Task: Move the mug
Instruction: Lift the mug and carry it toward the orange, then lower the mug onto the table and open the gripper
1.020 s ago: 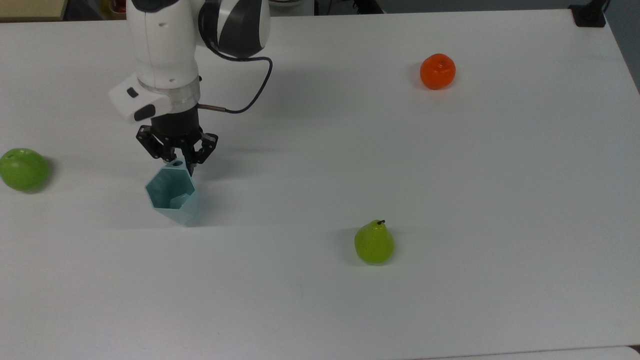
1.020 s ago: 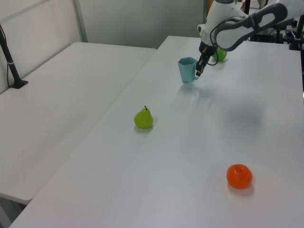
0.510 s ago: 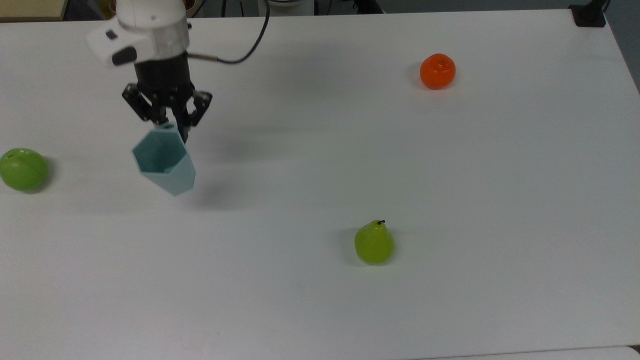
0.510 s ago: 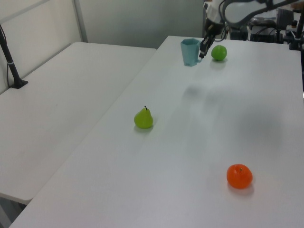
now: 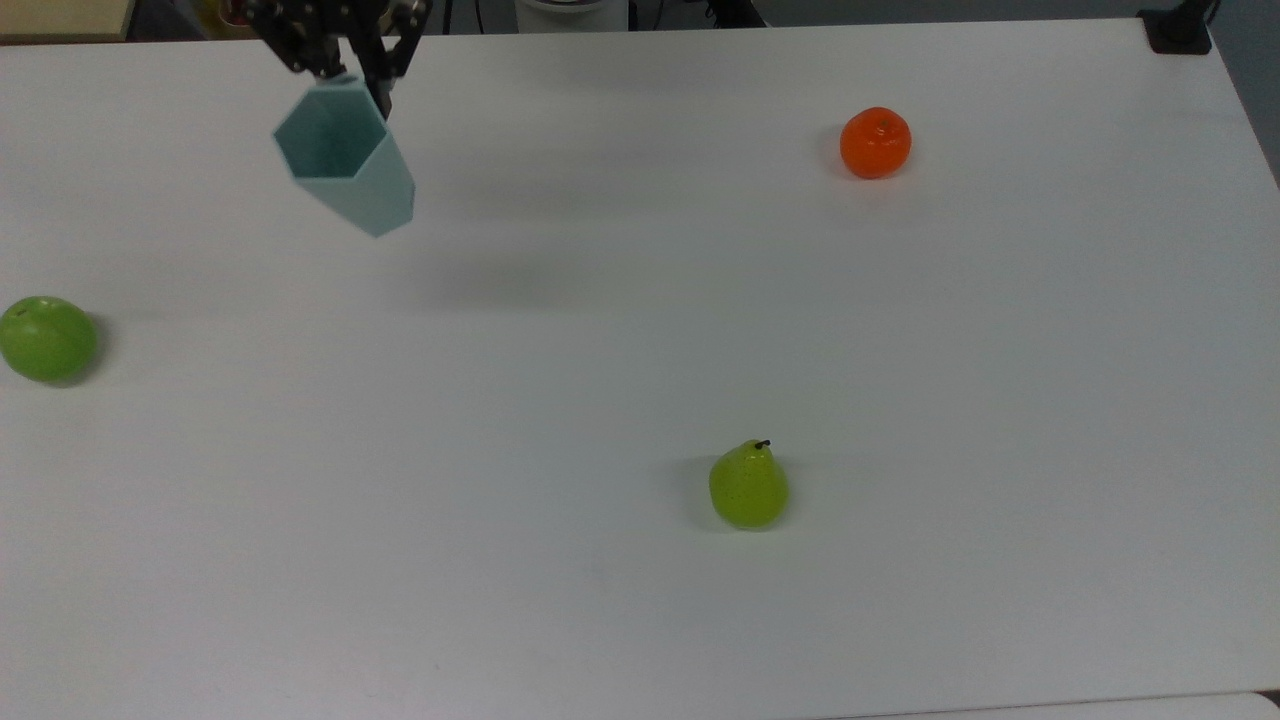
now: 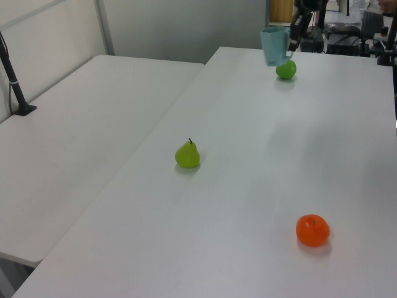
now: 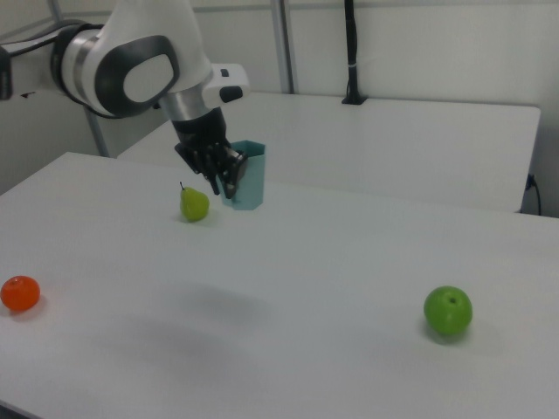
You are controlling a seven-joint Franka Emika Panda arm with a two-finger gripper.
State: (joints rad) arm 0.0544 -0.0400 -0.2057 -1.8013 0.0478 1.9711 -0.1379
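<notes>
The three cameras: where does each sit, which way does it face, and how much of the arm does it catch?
Top view: high above, looking down on the white table; the gripper holds the mug at the top edge.
Left view: low, beyond the orange, looking along the table toward the green apple.
Right view: opposite side, apple nearest, arm large.
All three share the pear.

Pale teal faceted mug (image 5: 345,156), upright, airborne above table.

mug (image 5: 350,165): matt plastic, smooth | table (image 5: 900,400): matt white | orange (image 5: 875,143): glossy
</notes>
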